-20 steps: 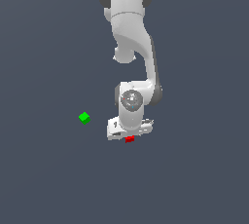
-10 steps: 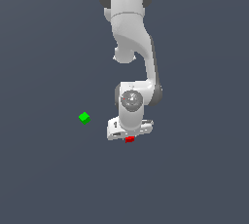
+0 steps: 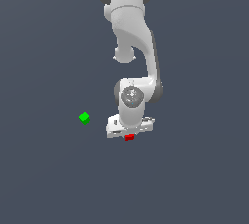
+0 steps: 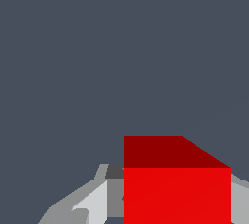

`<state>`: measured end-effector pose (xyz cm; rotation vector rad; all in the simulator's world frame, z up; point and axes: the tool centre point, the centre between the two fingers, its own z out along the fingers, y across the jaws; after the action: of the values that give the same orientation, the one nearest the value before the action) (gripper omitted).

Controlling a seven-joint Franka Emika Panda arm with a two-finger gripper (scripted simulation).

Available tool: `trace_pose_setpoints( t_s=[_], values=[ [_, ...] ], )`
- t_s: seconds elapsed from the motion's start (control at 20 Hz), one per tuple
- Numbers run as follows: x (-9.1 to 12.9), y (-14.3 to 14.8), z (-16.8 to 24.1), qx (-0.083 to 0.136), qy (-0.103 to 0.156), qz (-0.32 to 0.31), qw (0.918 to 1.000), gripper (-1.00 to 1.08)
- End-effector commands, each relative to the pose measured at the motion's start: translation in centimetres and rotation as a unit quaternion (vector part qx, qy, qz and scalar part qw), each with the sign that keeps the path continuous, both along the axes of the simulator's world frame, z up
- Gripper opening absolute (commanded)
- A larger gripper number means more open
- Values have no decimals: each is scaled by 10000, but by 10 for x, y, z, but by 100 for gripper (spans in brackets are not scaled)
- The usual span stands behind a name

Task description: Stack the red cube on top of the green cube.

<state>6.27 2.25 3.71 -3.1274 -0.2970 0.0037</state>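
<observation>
The red cube (image 3: 129, 138) sits low beneath the white hand of the arm, and in the wrist view the red cube (image 4: 177, 194) fills the space between the two fingers. My gripper (image 3: 128, 134) is shut on the red cube, with a grey finger (image 4: 114, 189) flush against one side face and the other finger pressed against the opposite face. The green cube (image 3: 84, 117) lies alone on the dark floor, toward the exterior view's left of the gripper and a little farther back. It does not appear in the wrist view.
The white arm (image 3: 130, 33) rises straight up behind the gripper to the top of the exterior view. All around is plain dark grey floor (image 3: 194, 169).
</observation>
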Motion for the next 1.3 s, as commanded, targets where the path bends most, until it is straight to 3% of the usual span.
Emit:
trace_pose_setpoints(
  t_s=[0.0,0.55,0.95,1.25],
  values=[
    [0,0,15,0,-11,0,10000,-100],
    [0,0,78,0,-11,0,10000,-100],
    [0,-2,81,0,-17,1,10000,-100],
    [-10,-23,76,0,-17,1,10000,-100]
  ],
)
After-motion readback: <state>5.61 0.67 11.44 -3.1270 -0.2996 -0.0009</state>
